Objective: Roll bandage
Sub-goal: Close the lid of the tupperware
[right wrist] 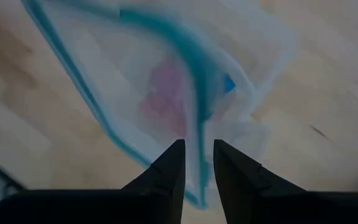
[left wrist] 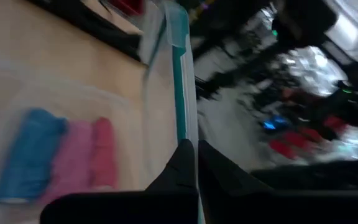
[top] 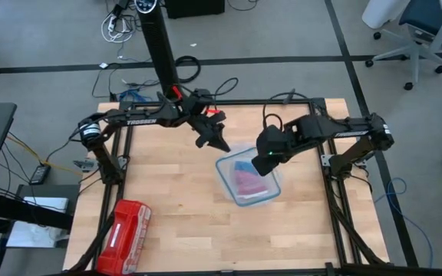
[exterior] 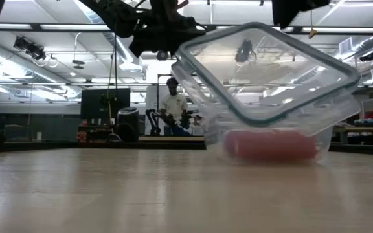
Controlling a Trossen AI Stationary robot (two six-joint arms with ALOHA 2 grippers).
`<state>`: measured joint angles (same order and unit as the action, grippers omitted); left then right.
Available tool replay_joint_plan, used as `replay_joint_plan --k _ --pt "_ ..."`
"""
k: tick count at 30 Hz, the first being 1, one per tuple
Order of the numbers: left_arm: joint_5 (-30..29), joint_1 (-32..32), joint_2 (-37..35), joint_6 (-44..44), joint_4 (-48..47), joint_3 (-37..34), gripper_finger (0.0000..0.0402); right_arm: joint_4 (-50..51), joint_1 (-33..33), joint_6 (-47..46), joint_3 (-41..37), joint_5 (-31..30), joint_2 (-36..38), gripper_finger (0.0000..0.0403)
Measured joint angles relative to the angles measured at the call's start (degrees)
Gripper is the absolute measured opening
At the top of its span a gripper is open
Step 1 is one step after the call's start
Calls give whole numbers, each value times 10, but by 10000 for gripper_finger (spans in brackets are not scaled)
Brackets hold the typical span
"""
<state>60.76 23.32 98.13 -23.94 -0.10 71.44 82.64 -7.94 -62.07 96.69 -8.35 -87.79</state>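
Bright blue rolled fabric bandage [left wrist: 27, 155] sits inside the clear plastic food container [top: 267, 195], mid-worktop, just below and beside both end effectors. Left end effector [left wrist: 196, 149] is above the container's left rim, fingers pressed together, pinching the edge of the clear lid with teal gasket [left wrist: 180, 74]. Right end effector [right wrist: 197, 152] is at the container's upper right edge, fingers slightly apart with the teal-rimmed lid edge between them; not yet clamped on it.

Counts: one blue bandage, two pink-red rolls [left wrist: 89, 155] lying next to it in the container, one container, one lid, one red plastic-wrapped pack [top: 125, 234] near the front left corner of the light wooden worktop [top: 175, 199].

Both arms reach inward from their side mounts, wrists angled down toward the container. Lid is tilted, raised off the container in the low view [exterior: 264, 71]. A person stands in the room behind.
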Motion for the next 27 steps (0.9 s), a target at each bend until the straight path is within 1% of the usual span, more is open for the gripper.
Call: replay_joint_plan --k 3,5,8,11,14,16,18,20,23,25,27 --pt "-49 6 0 28 1 0 2 -7 0 -20 -41 13 0 82" --pt "-51 12 0 16 1 0 2 -17 1 -32 -55 23 1 82" --pt "-4 20 0 -13 2 0 2 -31 -5 -51 -58 14 16 82" --pt "43 23 -1 -25 2 0 2 -13 -7 -67 -58 -7 42 82" --pt "52 25 -5 -34 3 0 2 47 10 -86 -62 -8 65 82" --pt "52 26 -11 -29 5 0 2 78 25 -94 -81 -10 84 82" --pt "47 26 -19 -15 7 0 2 60 44 -81 -118 -8 106 82" --pt "38 26 -29 6 6 0 1 32 62 -68 -164 6 128 81" --pt "5 26 -46 47 3 0 1 -22 89 -55 -243 31 161 77" --pt "-17 26 -57 64 2 0 1 -66 101 -54 -288 34 182 74" --pt "-24 27 -62 73 0 0 1 -100 114 -57 -324 37 203 71"
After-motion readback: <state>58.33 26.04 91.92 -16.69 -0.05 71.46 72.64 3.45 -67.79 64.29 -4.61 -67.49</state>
